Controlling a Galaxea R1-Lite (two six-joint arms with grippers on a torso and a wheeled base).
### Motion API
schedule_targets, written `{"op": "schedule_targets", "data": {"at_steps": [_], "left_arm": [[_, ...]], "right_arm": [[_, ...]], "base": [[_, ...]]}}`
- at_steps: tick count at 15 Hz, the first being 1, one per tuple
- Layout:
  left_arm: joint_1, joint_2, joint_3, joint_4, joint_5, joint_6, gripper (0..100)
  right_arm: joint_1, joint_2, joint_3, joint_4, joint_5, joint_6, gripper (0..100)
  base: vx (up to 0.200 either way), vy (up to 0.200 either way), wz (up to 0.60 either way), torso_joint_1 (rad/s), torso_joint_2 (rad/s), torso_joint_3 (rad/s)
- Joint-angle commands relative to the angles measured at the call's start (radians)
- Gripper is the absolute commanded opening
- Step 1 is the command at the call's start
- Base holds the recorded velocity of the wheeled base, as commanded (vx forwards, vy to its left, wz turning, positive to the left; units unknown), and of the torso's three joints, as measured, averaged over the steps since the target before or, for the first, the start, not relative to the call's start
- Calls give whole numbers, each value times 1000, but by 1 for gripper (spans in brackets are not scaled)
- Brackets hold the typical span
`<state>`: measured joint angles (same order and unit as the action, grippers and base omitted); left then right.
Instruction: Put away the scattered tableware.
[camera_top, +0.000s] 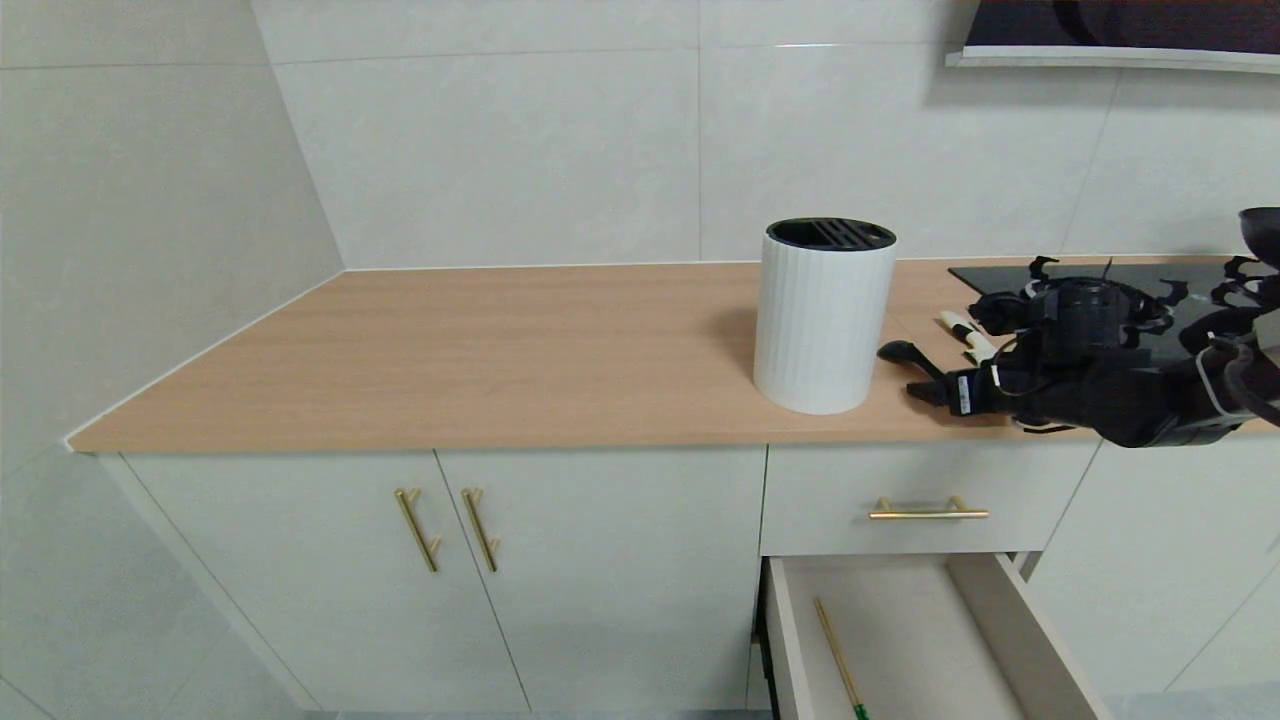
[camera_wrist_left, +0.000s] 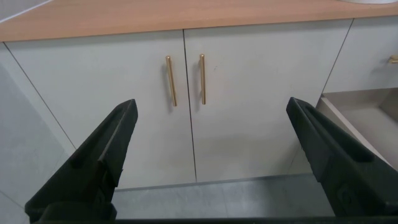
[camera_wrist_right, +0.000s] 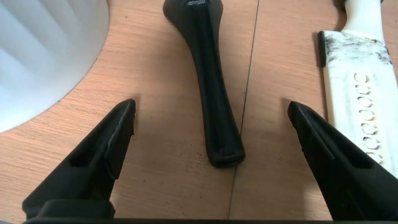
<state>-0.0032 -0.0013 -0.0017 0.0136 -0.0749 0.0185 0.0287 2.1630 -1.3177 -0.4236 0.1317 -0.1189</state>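
Observation:
A black utensil (camera_wrist_right: 214, 93) lies on the wooden counter (camera_top: 500, 350) just right of the white ribbed holder (camera_top: 822, 315) with a black slotted top. It also shows as a dark shape (camera_top: 898, 354) beside the holder. My right gripper (camera_wrist_right: 211, 112) is open low over the counter, one finger on each side of the utensil's near end, not touching it. In the head view the right gripper (camera_top: 922, 390) sits at the counter's front edge. A white-handled knife (camera_wrist_right: 357, 93) lies just beyond the utensil. My left gripper (camera_wrist_left: 211, 107) is open and holds nothing, in front of the cabinet doors.
A drawer (camera_top: 960, 620) stands pulled out below the counter with a gold chopstick (camera_top: 838, 655) inside. Gold door handles (camera_wrist_left: 185, 79) are on the cabinet doors. A black hob (camera_top: 1100, 285) lies at the counter's right. The holder (camera_wrist_right: 43, 56) stands close beside the right gripper.

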Motion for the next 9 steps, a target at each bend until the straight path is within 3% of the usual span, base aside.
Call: {"op": "schedule_targets", "data": {"at_steps": [1,9], "left_arm": [[0,1,0,0,0,0,100],[0,1,0,0,0,0,100]], "right_arm": [[0,9,-3,-1,0,-1,0],[0,14,-11,2,-1,1,0]], "base": [[0,0,0,0,0,0],[0,0,0,0,0,0]]}}
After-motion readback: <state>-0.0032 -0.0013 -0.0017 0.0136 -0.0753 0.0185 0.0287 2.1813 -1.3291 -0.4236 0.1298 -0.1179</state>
